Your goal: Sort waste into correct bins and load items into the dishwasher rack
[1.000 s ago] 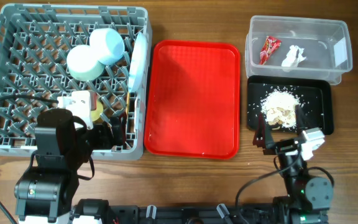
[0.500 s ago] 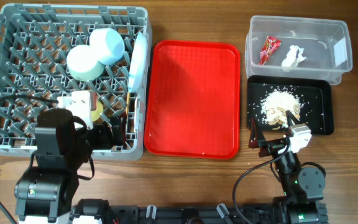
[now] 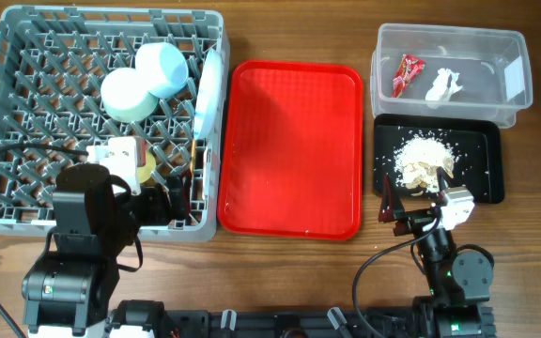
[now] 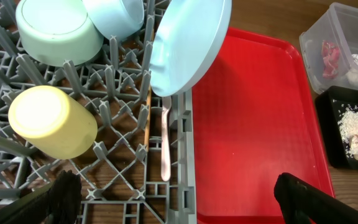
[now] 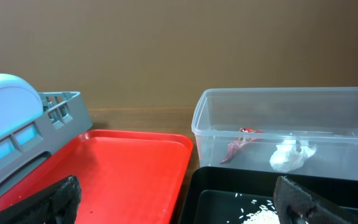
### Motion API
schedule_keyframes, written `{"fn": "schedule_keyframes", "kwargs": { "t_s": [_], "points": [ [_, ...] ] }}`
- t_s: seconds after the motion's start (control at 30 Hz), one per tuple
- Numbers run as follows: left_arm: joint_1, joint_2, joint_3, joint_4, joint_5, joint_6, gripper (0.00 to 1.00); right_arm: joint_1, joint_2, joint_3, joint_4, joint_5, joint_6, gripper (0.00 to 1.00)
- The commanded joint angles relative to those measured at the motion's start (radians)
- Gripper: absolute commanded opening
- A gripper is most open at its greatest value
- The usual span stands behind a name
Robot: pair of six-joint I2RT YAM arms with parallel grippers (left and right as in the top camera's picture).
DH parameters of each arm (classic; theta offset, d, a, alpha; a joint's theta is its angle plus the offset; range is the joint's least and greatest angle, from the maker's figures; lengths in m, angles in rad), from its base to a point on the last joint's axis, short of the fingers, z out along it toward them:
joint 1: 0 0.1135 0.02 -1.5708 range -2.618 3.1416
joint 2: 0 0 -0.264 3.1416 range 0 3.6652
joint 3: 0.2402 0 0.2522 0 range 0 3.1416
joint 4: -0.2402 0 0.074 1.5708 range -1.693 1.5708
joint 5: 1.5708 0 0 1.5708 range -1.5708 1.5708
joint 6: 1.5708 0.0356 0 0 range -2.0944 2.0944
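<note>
The grey dishwasher rack point(image 3: 26, 42) holds the pale green bowl point(image 3: 128, 94), the pale blue bowl point(image 3: 162, 68), the light blue plate point(image 3: 208, 89) on edge, the yellow cup point(image 4: 51, 121), the white fork point(image 4: 165, 146) and the wooden chopsticks point(image 4: 146, 118). The clear tub point(image 3: 519, 103) holds the red wrapper point(image 3: 408, 73) and the white tissue point(image 3: 444, 84). The black tray point(image 3: 486, 141) holds the beige food scraps point(image 3: 423, 161). My left gripper point(image 4: 182, 202) is open and empty over the rack's near right corner. My right gripper point(image 5: 182, 202) is open and empty at the black tray's near edge.
The red serving tray point(image 3: 294, 150) lies bare between the rack and the bins. Bare wooden table point(image 3: 289, 282) runs along the front. Black cables trail beside both arm bases.
My right gripper has shifted a little to the left along the black tray's near edge. The left arm and all objects have stayed still.
</note>
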Motion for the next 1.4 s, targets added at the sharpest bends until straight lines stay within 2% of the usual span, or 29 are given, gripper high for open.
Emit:
{"fn": "schedule_keyframes", "kwargs": {
  "t_s": [0.0, 0.43, 0.53, 0.63, 0.83, 0.93, 1.2, 1.3, 1.37],
  "points": [
    [0.005, -0.002, -0.005, 0.003, 0.015, 0.02, 1.0, -0.007, -0.012, -0.001, 0.001, 0.014, -0.018, 0.99],
    [0.005, -0.014, -0.005, -0.003, 0.006, 0.026, 1.0, -0.007, -0.011, -0.001, 0.001, 0.014, -0.018, 1.0],
    [0.005, -0.058, -0.008, -0.039, -0.062, 0.028, 1.0, -0.007, -0.011, -0.001, 0.001, 0.014, -0.018, 1.0],
    [0.006, -0.204, -0.067, 0.011, -0.063, 0.019, 1.0, -0.007, -0.011, -0.001, 0.001, 0.014, -0.018, 1.0],
    [0.006, -0.514, -0.336, 0.178, -0.063, 0.019, 1.0, -0.007, -0.011, -0.001, 0.001, 0.014, -0.018, 1.0],
    [0.006, -0.621, -0.5, 0.329, -0.063, 0.019, 1.0, -0.007, -0.011, -0.001, 0.001, 0.014, -0.018, 1.0],
    [0.006, -0.739, -0.824, 0.826, -0.061, 0.013, 1.0, -0.007, -0.011, -0.001, 0.001, 0.014, -0.018, 1.0],
    [0.006, -0.739, -0.89, 0.978, -0.083, 0.017, 1.0, -0.007, -0.011, -0.001, 0.001, 0.014, -0.018, 1.0],
    [0.006, -0.739, -0.901, 1.002, -0.098, 0.025, 1.0, -0.007, -0.011, -0.001, 0.001, 0.014, -0.018, 1.0]
  ]
}}
